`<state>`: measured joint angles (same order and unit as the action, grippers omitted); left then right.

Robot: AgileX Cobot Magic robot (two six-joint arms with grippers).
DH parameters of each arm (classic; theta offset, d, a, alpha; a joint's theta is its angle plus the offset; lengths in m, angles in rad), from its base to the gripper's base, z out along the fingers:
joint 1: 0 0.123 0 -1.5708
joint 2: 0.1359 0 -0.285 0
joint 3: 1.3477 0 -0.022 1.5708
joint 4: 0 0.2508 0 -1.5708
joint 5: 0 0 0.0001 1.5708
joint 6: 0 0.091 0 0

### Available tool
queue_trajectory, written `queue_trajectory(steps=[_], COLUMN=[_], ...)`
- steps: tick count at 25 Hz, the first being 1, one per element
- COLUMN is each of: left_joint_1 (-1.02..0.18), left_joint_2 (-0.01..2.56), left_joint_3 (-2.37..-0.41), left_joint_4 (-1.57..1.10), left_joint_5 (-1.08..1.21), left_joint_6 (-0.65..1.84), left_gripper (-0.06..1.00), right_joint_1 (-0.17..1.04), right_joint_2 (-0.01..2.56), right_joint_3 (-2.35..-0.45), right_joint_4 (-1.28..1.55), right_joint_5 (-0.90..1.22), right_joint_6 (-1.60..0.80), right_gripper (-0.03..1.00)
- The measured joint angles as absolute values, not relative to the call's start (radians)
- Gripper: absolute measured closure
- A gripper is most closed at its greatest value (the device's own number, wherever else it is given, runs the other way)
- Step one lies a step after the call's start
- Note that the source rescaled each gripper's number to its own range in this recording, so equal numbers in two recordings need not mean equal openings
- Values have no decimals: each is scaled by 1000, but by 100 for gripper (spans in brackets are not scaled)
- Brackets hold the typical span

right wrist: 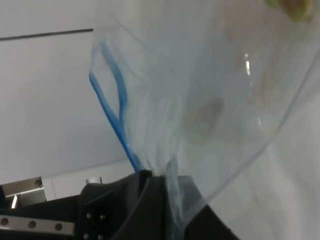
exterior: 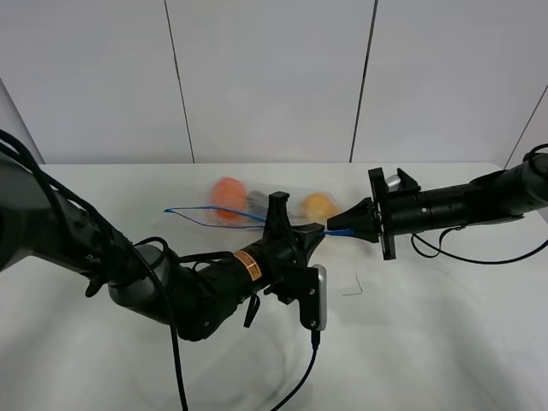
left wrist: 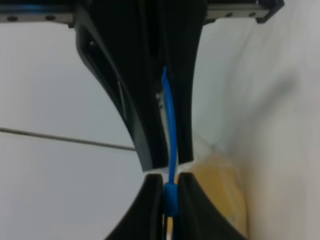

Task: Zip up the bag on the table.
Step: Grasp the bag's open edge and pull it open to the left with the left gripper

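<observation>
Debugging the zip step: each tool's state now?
Left tool: shut on the bag, at its blue zipper strip.
Right tool: shut on the bag's end.

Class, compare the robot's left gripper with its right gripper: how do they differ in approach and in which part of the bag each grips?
The left gripper reaches in diagonally from the left; the right gripper comes straight in from the right. The left gripper pinches the blue zipper strip; the right gripper clamps clear plastic and strip at the bag's end. Both are shut on the bag, tips nearly meeting.
</observation>
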<state>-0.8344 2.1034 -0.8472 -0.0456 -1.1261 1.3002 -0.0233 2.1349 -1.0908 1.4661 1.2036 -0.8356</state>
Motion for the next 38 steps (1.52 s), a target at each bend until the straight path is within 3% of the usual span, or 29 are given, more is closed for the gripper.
queue_trajectory(steps=[17,38], left_joint_1=[-657,-325], left_joint_2=[2036,2036], left_joint_3=[-640,-623], left_joint_4=[-73,-71], left_joint_5=[-1166,-1165], left_joint_6=[1354,1380], left_gripper=[94,94], right_joint_1=[-18,-18], right_joint_2=[2135,2135], right_joint_3=[-1092,-1092], right_joint_4=[1465,1469], right_joint_5=[1201,1199], right_joint_6=[-836,-836], right_gripper=[97,97])
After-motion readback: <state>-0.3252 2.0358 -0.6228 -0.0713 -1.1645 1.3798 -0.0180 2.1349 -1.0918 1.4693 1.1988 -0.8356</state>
